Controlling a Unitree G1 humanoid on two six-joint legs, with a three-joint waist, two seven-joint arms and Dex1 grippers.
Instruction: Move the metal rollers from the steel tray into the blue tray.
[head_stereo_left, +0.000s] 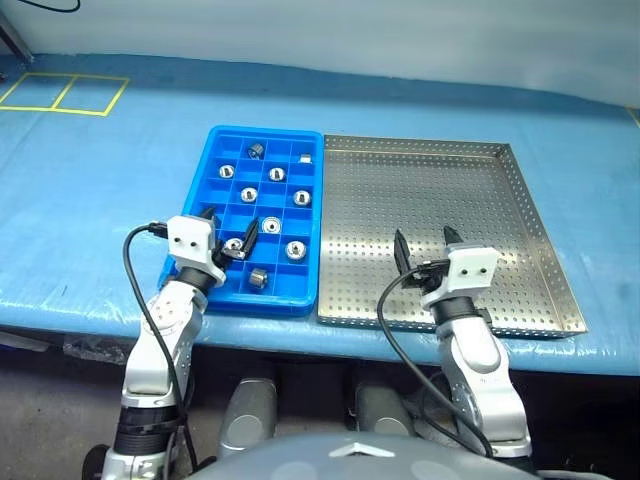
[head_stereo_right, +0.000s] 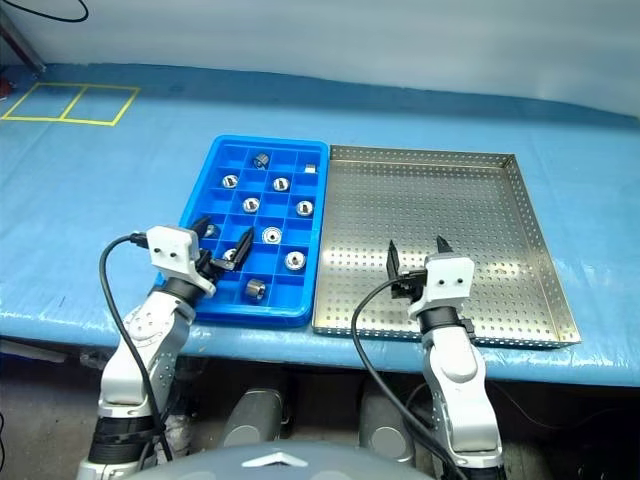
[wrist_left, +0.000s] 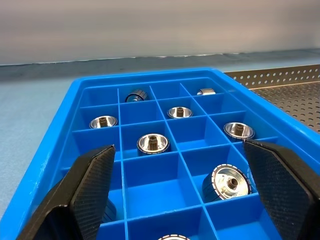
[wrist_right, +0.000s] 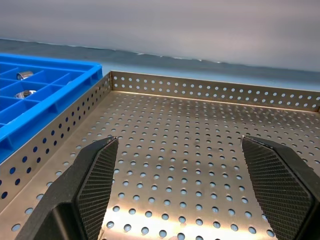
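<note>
While both claws hang apart and empty | left claw (head_stereo_left: 229, 231) over blue tray (head_stereo_left: 205, 284), rollers (wrist_left: 153, 143) in compartments just ahead | right claw (head_stereo_left: 426, 248) over steel tray (head_stereo_left: 520, 200) | no writing legible

Light blue table cover (head_stereo_left: 90, 200), yellow taped squares (head_stereo_left: 65, 94) far left, pale wall (head_stereo_left: 350, 30) behind.

Workshop: blue-covered bench (head_stereo_left: 90, 200), yellow tape squares (head_stereo_left: 65, 94), perforated steel tray (head_stereo_left: 440, 200).

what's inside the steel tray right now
No rollers: the steel tray shows bare perforated floor. The open right pincer covers a small patch near its front edge.
</note>
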